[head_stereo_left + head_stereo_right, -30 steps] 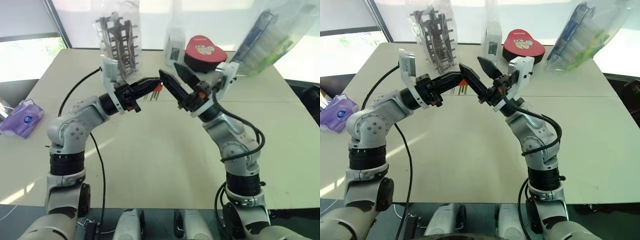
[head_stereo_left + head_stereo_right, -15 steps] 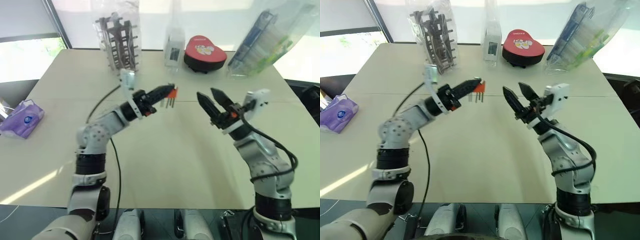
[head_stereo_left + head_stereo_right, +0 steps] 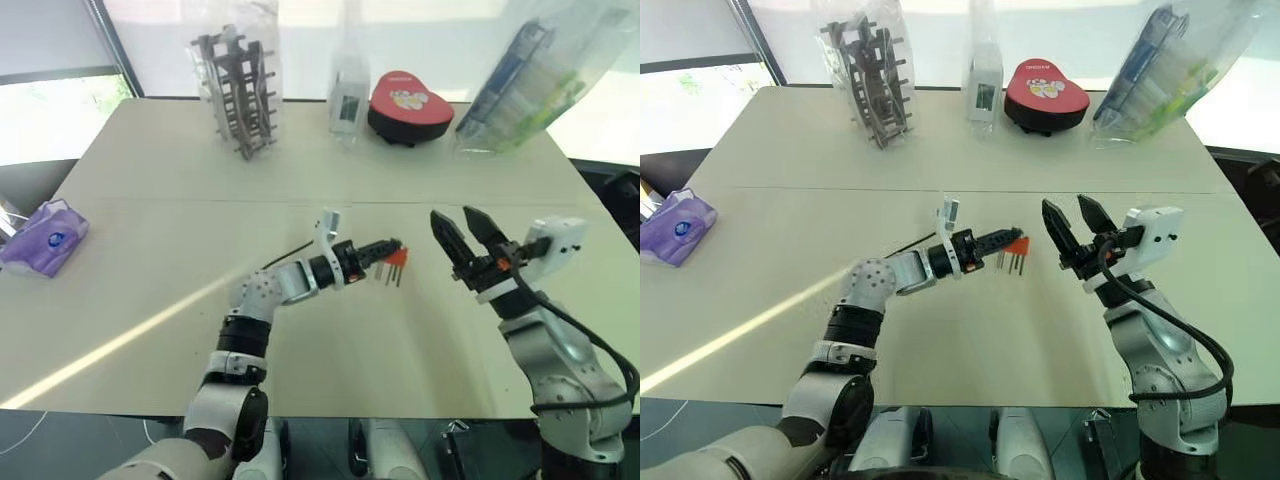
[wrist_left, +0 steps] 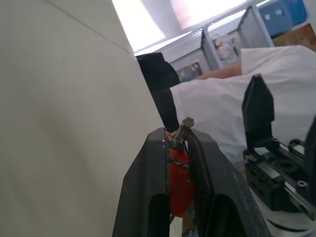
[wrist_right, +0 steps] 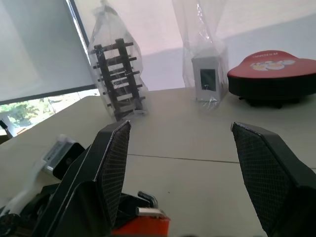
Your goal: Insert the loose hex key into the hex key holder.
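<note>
My left gripper (image 3: 396, 248) is shut on the hex key holder (image 3: 399, 256), a small orange-red block held a little above the middle of the table. Its thin grey keys (image 3: 1013, 262) hang down in a row. In the left wrist view the orange block (image 4: 177, 173) sits between the black fingers, and one grey key end (image 4: 186, 124) pokes out past the tips. My right gripper (image 3: 455, 216) stands open and empty just right of the holder, apart from it. In the right wrist view the holder's top edge (image 5: 143, 229) shows low between the right gripper's spread fingers (image 5: 116, 163). The loose hex key is now in the holder.
Along the table's far edge stand a grey rack in a clear bag (image 3: 238, 90), a small white box in a bag (image 3: 348, 100), a red heart-shaped box (image 3: 410, 105) and a large clear bag (image 3: 530, 80). A purple tissue pack (image 3: 45, 235) lies at the left edge.
Both arms have come down and apart from their meeting point high near the rack. The left gripper carried the holder down and to the right. The right gripper swung right, still open.
</note>
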{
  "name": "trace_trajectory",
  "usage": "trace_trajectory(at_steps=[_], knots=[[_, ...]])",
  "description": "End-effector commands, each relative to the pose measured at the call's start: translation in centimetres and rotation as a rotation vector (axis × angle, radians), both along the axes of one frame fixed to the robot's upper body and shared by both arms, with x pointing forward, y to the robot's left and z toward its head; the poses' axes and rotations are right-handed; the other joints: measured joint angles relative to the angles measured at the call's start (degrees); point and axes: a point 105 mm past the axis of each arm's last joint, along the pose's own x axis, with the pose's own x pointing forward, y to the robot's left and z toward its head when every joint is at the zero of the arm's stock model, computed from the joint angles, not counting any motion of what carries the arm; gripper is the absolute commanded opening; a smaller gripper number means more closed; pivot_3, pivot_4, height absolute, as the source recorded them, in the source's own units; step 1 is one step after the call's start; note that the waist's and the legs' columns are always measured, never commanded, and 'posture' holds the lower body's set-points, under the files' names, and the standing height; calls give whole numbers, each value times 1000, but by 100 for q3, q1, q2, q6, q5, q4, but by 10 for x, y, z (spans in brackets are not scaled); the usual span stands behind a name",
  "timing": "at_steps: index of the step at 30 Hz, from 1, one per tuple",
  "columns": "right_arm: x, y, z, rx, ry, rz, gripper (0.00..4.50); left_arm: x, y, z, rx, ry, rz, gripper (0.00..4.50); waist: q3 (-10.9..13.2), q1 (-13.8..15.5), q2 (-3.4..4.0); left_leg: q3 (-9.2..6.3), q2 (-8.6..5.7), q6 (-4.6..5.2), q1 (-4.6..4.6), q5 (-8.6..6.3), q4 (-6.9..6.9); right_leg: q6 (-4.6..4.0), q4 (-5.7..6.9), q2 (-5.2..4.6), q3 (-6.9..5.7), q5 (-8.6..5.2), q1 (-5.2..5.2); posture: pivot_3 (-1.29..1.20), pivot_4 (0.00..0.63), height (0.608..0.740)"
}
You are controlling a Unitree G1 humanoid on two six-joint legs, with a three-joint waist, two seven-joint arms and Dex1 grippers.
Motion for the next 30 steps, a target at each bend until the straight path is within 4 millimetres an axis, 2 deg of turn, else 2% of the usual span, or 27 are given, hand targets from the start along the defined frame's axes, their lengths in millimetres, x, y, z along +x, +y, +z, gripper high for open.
trace_trajectory(at_steps=[1,6,11,12,13,17,23,28,30], knots=[[-11,-1,13,-8,-55,-20,3357,1,3,-13,2,86,33,225,0,-11,0,0,0,1,0,0,0,0,0,0,0,0,0,0,150,740],[-13,-1,12,-11,-48,-25,3357,0,3,-30,22,169,61,225,-3,3,-2,-1,0,2,1,-1,0,-5,-2,0,0,-3,2,0,150,740],[-11,1,12,-15,-45,-15,3357,0,7,-35,53,146,75,225,-6,-6,-1,-1,0,3,4,-2,0,-17,-3,0,0,-10,6,0,150,740],[-10,2,12,-15,-46,-12,3397,0,9,-34,64,126,76,1103,-6,-7,-1,-1,0,3,5,-2,0,-17,-3,0,0,-10,6,0,150,740],[-9,2,12,-16,-46,-9,3397,0,11,-34,78,108,76,1369,-6,-11,-1,-1,0,3,5,-2,0,-18,-3,0,0,-10,6,0,150,740],[-7,3,12,-20,-45,0,3397,6,22,-31,93,73,106,3432,-6,-5,-1,-2,0,4,5,-2,0,-18,-3,1,0,-10,6,0,150,740],[-2,4,12,-30,-45,17,3397,11,33,-24,215,-152,116,3432,-7,-14,-1,-2,1,4,7,-2,0,-19,-2,2,0,-10,8,0,150,740],[2,4,13,-39,-49,28,3397,12,35,-16,358,-402,101,3432,-7,3,0,-1,1,3,6,-2,0,-19,-3,1,0,-10,8,0,150,740],[3,4,14,-41,-50,30,3397,10,33,-9,347,-443,88,3432,-7,6,0,-1,1,3,5,-2,0,-19,-3,1,1,-10,8,0,150,740]])
